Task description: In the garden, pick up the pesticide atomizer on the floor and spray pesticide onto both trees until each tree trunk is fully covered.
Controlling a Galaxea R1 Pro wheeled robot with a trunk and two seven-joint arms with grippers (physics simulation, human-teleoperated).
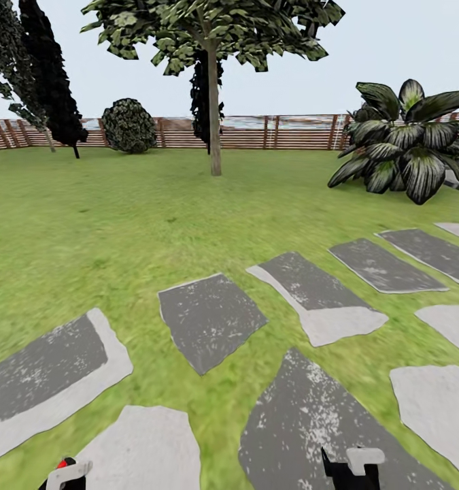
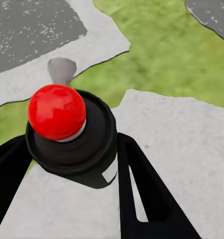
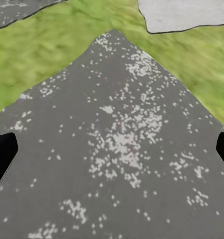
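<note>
I am carrying the atomizer (image 2: 72, 132) clamped in the left gripper (image 2: 74, 164), ready for the tree (image 1: 214, 102) at upper centre; the right gripper (image 3: 112, 149), fingers apart, is idling over a stepping stone (image 3: 117, 149).

The left gripper (image 2: 72, 169) is clamping both fingers around the pesticide atomizer (image 2: 67, 132); the right gripper (image 3: 112, 149) is hanging spread wide over a stepping stone (image 3: 117, 149).

One pale-trunked tree (image 1: 214, 102), one round bush (image 1: 128, 125), one broad-leaved shrub (image 1: 406, 139) — one atomizer (image 2: 72, 132).
</note>
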